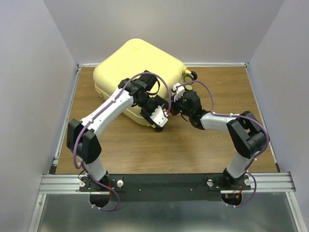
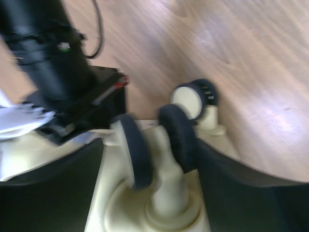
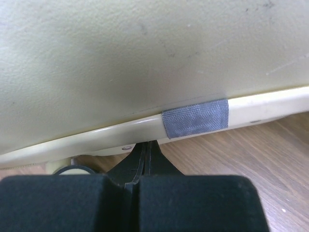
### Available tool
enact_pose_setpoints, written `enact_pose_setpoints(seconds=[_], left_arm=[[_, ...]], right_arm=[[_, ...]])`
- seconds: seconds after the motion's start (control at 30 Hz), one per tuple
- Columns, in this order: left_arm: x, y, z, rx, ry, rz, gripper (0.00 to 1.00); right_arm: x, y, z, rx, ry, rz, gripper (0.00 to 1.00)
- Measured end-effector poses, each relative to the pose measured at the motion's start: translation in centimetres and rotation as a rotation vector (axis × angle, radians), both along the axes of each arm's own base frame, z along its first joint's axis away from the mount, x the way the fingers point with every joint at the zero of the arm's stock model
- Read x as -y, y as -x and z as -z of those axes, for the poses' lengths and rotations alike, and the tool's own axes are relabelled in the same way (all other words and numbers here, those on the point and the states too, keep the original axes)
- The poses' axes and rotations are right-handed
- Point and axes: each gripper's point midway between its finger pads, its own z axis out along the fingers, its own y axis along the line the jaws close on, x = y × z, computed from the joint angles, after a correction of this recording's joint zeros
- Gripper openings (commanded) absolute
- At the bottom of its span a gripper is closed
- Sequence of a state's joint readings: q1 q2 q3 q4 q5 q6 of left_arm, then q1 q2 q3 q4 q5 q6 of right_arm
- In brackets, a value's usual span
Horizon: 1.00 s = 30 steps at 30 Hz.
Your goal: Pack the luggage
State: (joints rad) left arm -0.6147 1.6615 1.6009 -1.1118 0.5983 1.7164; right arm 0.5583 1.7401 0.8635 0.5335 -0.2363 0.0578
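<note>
The luggage (image 1: pixel 140 63) is a large pale-yellow hard-shell suitcase lying closed at the back left of the wooden table. My left gripper (image 1: pixel 158 121) is at its near right corner. In the left wrist view its jaws (image 2: pixel 149 145) stand wide apart around a dark double wheel (image 2: pixel 159 140) of the luggage (image 2: pixel 159 212); the picture is blurred. My right gripper (image 1: pixel 173 99) is at the suitcase's right side. Its fingers are shut with nothing between them, and its tips (image 3: pixel 147 147) rest against the shell's lower rim (image 3: pixel 120 133) beside a grey tape patch (image 3: pixel 195 118).
A second wheel (image 2: pixel 193 96) sits just beyond the first, and two more (image 1: pixel 191 76) are at the suitcase's far right corner. The right arm's black body (image 2: pixel 48 58) is close to my left gripper. White walls enclose the table (image 1: pixel 193 145) on three sides.
</note>
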Motion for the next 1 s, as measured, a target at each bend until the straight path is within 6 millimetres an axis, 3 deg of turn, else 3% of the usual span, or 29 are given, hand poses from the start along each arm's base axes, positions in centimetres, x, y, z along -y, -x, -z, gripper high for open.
enact_pose_setpoints(seconds=[0.07, 0.13, 0.27, 0.4, 0.67, 0.83, 1.0], left_arm=[[0.2, 0.0, 1.1, -0.041, -0.047, -0.026, 0.37], [0.4, -0.3, 1.4, -0.064, -0.068, -0.062, 0.29], [0.6, -0.9, 1.6, -0.060, -0.083, -0.115, 0.01], [0.3, -0.7, 1.9, -0.017, -0.069, -0.102, 0.00], [-0.6, -0.4, 2.3, 0.129, -0.006, -0.043, 0.00], [-1.4, -0.6, 2.5, 0.147, -0.001, -0.034, 0.00], [-2.6, -1.9, 3.3, 0.125, 0.000, -0.054, 0.00]], right_arm=[[0.4, -0.4, 0.0, 0.009, 0.012, 0.028, 0.00], [1.0, -0.9, 0.1, 0.018, 0.026, 0.067, 0.01], [2.0, -1.7, 0.0, 0.028, 0.035, 0.115, 0.01], [3.6, -2.8, -0.5, 0.042, 0.032, 0.159, 0.00], [9.9, -6.8, -1.6, 0.104, 0.016, 0.230, 0.01], [13.5, -10.9, -1.7, 0.156, -0.009, 0.251, 0.01], [14.9, -14.5, -1.5, 0.231, -0.043, 0.180, 0.01]])
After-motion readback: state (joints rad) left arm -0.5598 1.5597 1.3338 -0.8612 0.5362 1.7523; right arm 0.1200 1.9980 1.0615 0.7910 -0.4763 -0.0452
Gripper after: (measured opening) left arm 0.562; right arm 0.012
